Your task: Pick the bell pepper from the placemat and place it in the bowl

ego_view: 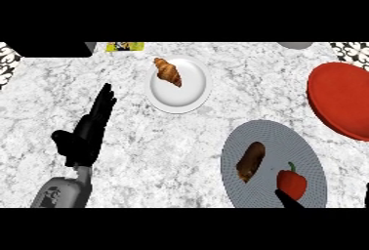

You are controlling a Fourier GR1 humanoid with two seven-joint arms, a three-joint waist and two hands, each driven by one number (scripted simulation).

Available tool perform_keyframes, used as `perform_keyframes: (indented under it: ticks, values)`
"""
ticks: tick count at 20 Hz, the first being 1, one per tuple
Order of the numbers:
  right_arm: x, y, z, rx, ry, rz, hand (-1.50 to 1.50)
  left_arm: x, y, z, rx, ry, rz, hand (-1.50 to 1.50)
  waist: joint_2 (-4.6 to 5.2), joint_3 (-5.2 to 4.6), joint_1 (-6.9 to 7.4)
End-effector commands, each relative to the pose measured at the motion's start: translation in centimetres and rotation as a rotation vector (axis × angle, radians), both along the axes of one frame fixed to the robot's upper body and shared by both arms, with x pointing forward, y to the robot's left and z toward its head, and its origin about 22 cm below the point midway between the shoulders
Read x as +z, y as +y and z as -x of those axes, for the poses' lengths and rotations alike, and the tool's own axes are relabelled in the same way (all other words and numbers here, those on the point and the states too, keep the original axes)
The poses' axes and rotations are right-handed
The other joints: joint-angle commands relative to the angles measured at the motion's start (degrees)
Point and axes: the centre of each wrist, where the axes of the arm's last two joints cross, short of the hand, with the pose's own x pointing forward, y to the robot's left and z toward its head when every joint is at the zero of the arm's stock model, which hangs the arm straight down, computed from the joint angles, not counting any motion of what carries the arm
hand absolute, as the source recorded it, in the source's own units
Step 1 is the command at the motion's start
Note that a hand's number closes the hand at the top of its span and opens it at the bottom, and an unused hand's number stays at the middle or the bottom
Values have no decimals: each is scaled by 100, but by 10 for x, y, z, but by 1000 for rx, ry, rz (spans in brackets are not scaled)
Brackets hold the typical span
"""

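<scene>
A red bell pepper (pixel 293 182) with a green stem lies on the round grey placemat (pixel 272 134) at the lower right, beside a dark brown pastry (pixel 251 161). The red bowl (pixel 340 100) sits at the right edge, above the placemat. A black fingertip of my right hand (pixel 288 200) shows at the bottom edge, just below the pepper and touching or almost touching it, and another black part of it at the right edge. My left hand (pixel 88 132) rests open at the left, fingers pointing up, holding nothing.
A white plate (pixel 189 95) with a croissant (pixel 168 72) stands at the top centre. A yellow packet (pixel 125 46) and a dark object (pixel 54 49) lie along the far edge. A grey round object (pixel 296 45) peeks in at the top right.
</scene>
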Motion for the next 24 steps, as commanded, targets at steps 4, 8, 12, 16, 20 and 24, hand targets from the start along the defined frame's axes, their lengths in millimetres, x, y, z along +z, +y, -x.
perform_keyframes:
  ticks: [4, 8, 12, 16, 20, 24]
  values:
    - [22, 10, -27, -22, 249, -102, -150, 1, -12, 7, -24, -9, -1, 0, -11, 19, 78]
    - [31, 14, -24, -4, 330, -121, -150, 8, 2, 14, -10, -4, 13, 0, -26, 22, 46]
    - [2, 18, -20, 25, 308, -152, -150, -4, -1, 8, -7, 15, 13, 0, -25, 24, 6]
    - [-9, 16, -11, 53, 310, -155, -150, 1, -9, -14, 16, 10, 11, 0, -21, 24, -22]
    - [1, 13, 5, 69, 181, -177, -150, 6, 7, 3, -16, 15, -8, 0, -32, 26, -7]
    - [-3, 22, -1, 81, 167, -175, -150, -6, -14, -5, 12, -14, -11, 0, -24, 24, -11]
